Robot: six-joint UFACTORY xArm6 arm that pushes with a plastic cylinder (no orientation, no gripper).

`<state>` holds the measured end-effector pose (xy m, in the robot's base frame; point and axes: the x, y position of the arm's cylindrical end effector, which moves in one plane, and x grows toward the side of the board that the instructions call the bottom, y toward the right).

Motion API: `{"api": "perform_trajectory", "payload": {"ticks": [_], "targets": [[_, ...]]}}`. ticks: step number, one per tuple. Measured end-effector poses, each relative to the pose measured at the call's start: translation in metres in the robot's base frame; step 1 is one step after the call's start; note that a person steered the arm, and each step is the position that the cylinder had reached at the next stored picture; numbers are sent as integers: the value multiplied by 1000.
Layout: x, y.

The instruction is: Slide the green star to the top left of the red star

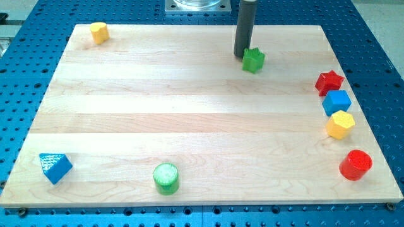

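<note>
Currently, no fingers are fitted; my tip (pixel 242 57) is set touching the green star (pixel 254 60) on its left, near the desk's (pixel 189 107) top. The red star (pixel 329 81) lies well apart rightward, so a steady rightward push, stopped short, is advised.

worktop (pixel 189 107): pale wooden board, lying on a blue perforated base (pixel 25 31)
yellow block (pixel 99 31): up in the view's top left corner, alone
blue cube (pixel 337 102): at the view's right edge, just above the yellow hexagon
yellow hexagon (pixel 340 124): just beside the blue cube, below it
red cylinder (pixel 356 165): lower right, near the edge
green cylinder (pixel 166 178): bottom edge, left of centre
blue triangle (pixel 55 167): bottom left corner
</note>
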<state>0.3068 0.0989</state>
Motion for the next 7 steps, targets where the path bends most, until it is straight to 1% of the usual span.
{"api": "perform_trajectory", "payload": {"ticks": [1,2,3,4,5,6,7], "targets": [[12,31],[23,-51],[69,-62],[54,-32],[36,12],[35,70],[42,61]]}}
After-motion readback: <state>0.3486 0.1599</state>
